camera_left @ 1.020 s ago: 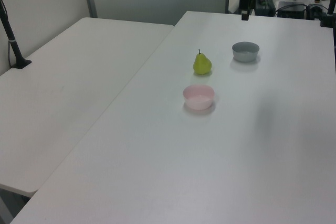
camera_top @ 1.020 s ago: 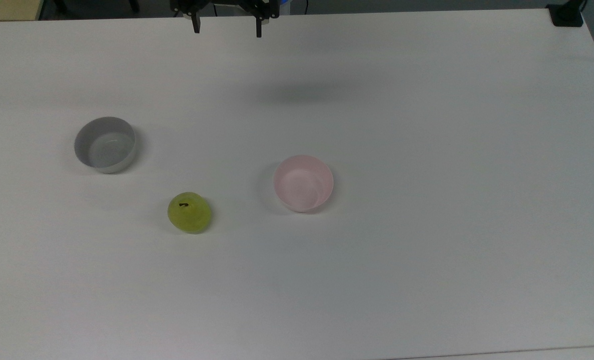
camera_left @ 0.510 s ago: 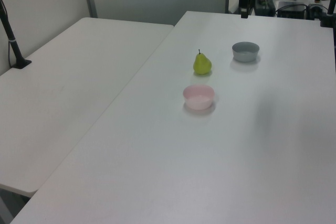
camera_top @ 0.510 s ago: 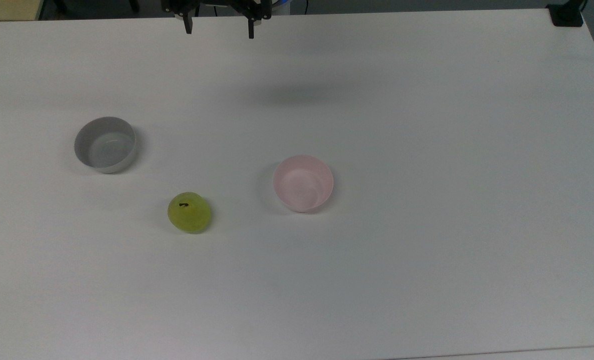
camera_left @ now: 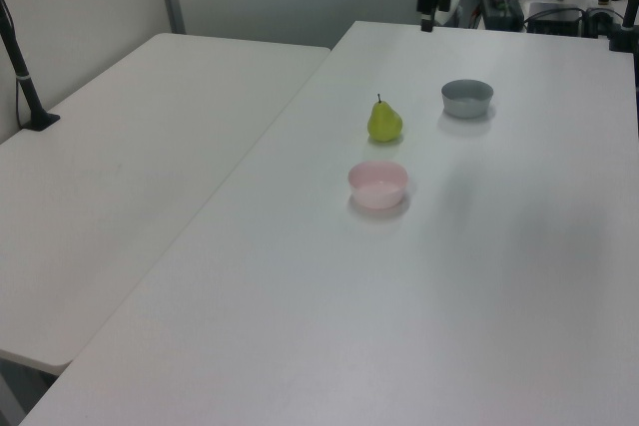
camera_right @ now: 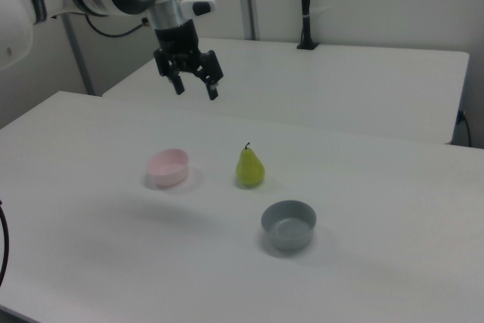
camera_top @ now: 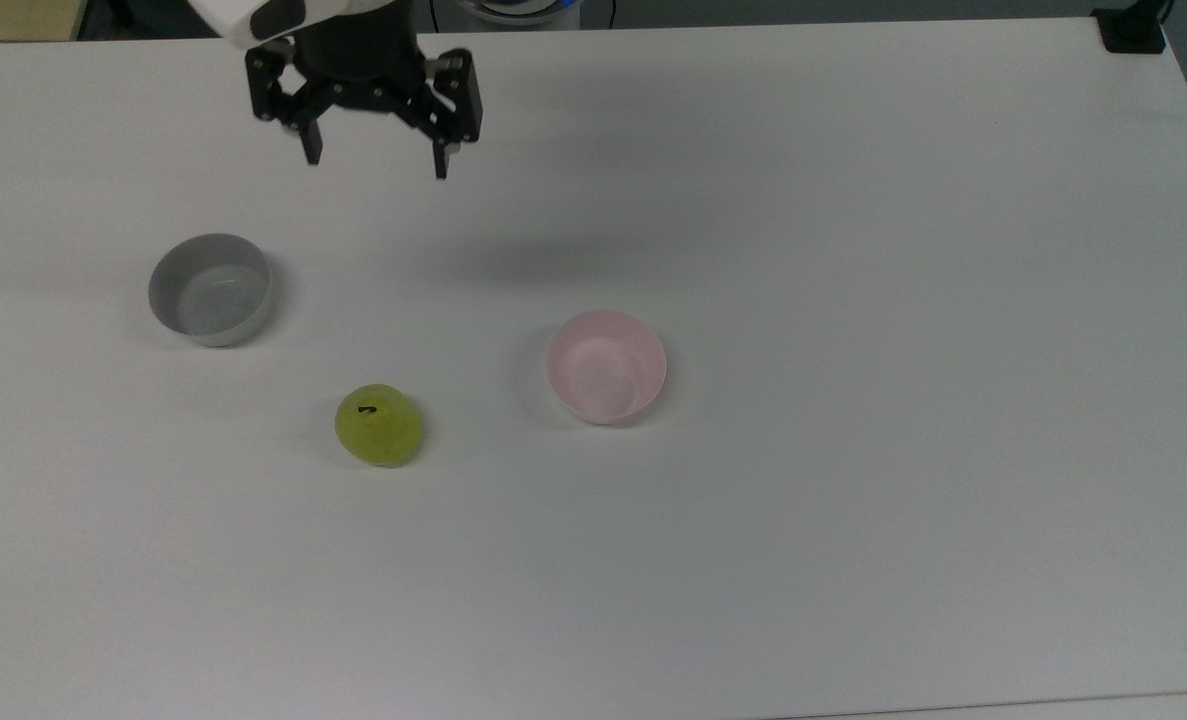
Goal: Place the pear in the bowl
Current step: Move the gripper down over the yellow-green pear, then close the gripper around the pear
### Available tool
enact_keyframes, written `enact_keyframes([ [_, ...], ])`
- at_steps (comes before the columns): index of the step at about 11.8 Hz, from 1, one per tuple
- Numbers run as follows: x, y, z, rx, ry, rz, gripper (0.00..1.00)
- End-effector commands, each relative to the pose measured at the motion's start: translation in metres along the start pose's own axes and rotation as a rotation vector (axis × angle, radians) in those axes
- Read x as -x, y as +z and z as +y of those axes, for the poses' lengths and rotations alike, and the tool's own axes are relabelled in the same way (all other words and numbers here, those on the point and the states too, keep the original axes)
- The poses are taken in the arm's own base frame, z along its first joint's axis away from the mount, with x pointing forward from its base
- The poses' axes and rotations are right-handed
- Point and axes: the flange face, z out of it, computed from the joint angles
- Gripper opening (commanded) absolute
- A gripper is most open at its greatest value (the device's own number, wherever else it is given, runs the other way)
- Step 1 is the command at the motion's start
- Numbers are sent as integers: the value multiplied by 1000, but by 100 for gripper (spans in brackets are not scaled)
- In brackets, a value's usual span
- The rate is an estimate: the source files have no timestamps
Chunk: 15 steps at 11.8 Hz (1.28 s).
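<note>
The gripper (camera_top: 374,158), wide open and empty (top view's upper left), could topple the upright pear (camera_top: 378,425) if it descends off-centre.

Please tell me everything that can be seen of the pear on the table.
The pear is small and yellow-green, with smooth, slightly glossy skin and a short dark stem on top. It stands upright on the white table, wide base down. In the top view it sits between the grey bowl and the pink bowl, apart from both. Nothing touches it except the table.
</note>
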Motion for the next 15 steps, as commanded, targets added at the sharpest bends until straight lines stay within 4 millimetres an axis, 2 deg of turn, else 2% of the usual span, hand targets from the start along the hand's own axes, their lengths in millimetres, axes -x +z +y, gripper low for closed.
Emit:
enact_keyframes([
  [1,-34,17,6,-7,4,129,100],
  [4,-54,57,10,7,6,163,100],
  [6,-55,70,19,9,10,150,100],
  [9,-53,131,13,58,-32,92,100],
  [10,-47,160,10,81,-58,91,100],
  [12,-45,195,6,90,-78,101,100],
  [15,-46,235,5,119,-112,86,100],
])
